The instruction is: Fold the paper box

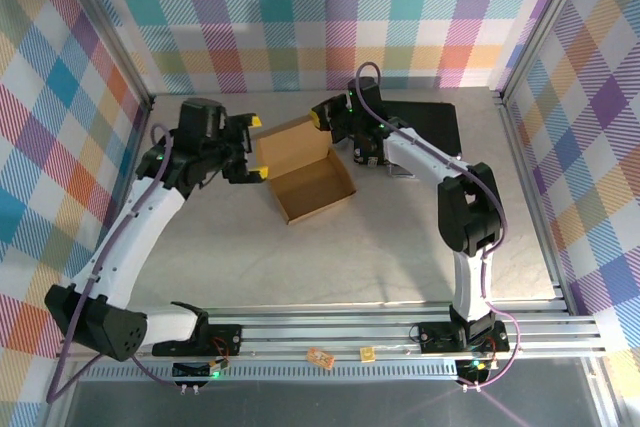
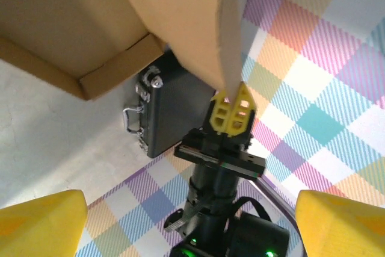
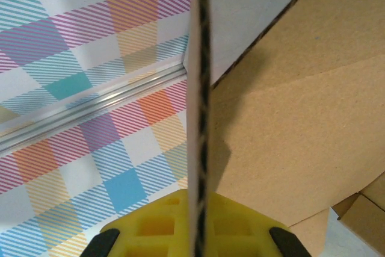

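Right end effector (image 3: 195,221) is pinched shut on the free edge of the raised lid flap (image 1: 290,142) of the paper box (image 1: 318,187), which sits mid-worktop (image 1: 380,247) just to the left of a black case (image 1: 425,122). Left end effector (image 1: 256,145) gapes wide, holding nothing, just beside that flap's left edge. Corrugated card looks light and stiff yet crease-prone, so thin flap edges near the scored folds seem the best holds.
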Available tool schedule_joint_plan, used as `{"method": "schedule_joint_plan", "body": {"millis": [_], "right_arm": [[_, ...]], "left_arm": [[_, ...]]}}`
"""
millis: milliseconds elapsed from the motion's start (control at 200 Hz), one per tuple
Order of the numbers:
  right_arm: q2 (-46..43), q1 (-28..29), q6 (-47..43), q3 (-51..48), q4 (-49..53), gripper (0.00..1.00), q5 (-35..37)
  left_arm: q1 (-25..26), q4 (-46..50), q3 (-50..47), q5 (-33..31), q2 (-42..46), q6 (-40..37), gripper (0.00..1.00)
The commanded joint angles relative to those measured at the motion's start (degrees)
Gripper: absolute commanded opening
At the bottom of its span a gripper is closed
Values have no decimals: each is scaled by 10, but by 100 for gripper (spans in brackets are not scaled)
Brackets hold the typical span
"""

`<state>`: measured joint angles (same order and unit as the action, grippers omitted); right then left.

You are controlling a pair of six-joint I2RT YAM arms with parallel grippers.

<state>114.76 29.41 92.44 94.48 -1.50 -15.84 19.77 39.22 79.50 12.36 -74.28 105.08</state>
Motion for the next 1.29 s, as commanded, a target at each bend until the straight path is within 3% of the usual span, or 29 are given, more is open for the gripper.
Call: {"method": "schedule_joint_plan", "body": {"millis": [0,125,185,495,720,790,835,945,1000,1140,1290], "right_arm": [[-27,7,6,-2,15,0,18],[-45,8,6,-9,37,0,25],[-52,8,6,-16,40,0,27],[-55,9,25,-31,41,0,6],[-58,11,24,-13,92,0,-4],[-57,10,15,-2,117,0,-14],[-56,7,3,8,137,11,-23],[-59,1,-40,42,219,53,-37],[-71,-8,-62,49,262,64,-34],[-121,-64,-120,19,305,73,-40],[-126,-147,-257,8,321,78,-100]], "left_arm": [[13,-28,25,-72,-69,40,91],[14,-23,76,-103,-127,16,93],[15,-52,74,-106,-146,18,89],[19,-96,53,-124,-189,14,42],[6,-131,29,-116,-200,0,1],[0,-137,25,-110,-200,-6,0],[-2,-137,24,-107,-199,-13,0],[-12,-167,21,-95,-200,-41,0],[-20,-193,17,-81,-203,-61,0],[-45,-203,3,-36,-200,-106,0],[-67,-223,-16,9,-196,-136,0]]}}
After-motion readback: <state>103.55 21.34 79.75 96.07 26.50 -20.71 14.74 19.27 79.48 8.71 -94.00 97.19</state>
